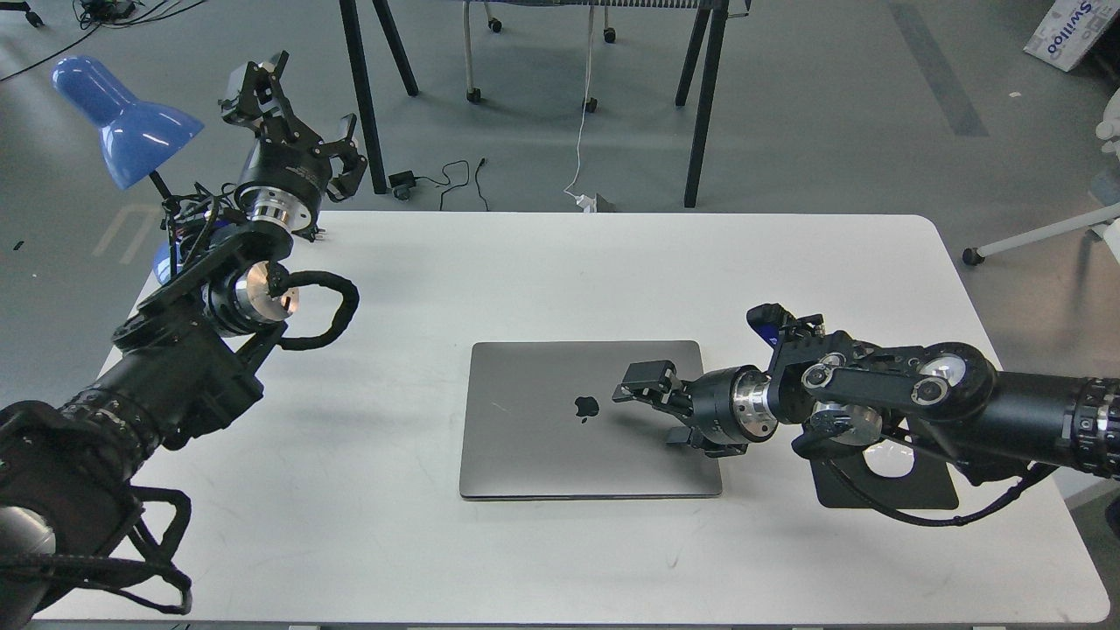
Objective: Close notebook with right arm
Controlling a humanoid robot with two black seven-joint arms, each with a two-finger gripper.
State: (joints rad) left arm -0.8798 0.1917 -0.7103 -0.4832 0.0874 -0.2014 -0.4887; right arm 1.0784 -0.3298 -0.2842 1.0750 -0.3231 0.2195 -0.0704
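The notebook [588,420] lies flat and closed near the middle of the white table [542,262], lid up with the apple logo showing, so the closing itself looks done. The right gripper [652,404] reaches in from the right over the lid's right half, just beside the logo; its fingers stand apart with nothing between them, one above and one below in this view, though whether the tips touch the metal or hang slightly clear of it cannot be told from here. That is the main risk: if the fingers rest on the lid and the arm pulls away sideways, they may scratch the finish or drag the notebook across the smooth table, turning it out of square. Pressing further down serves no purpose now and could stress the screen beneath. Behind the wrist sits the black mouse pad [884,486], with the arm's cable hanging near it; a low retreat to the right could snag the pad and shove it toward the table's edge. The left gripper [293,118] is held high near the blue lamp [122,122], fingers spread and empty, well apart from the notebook, so a stray swing there would threaten the lamp rather than the task.
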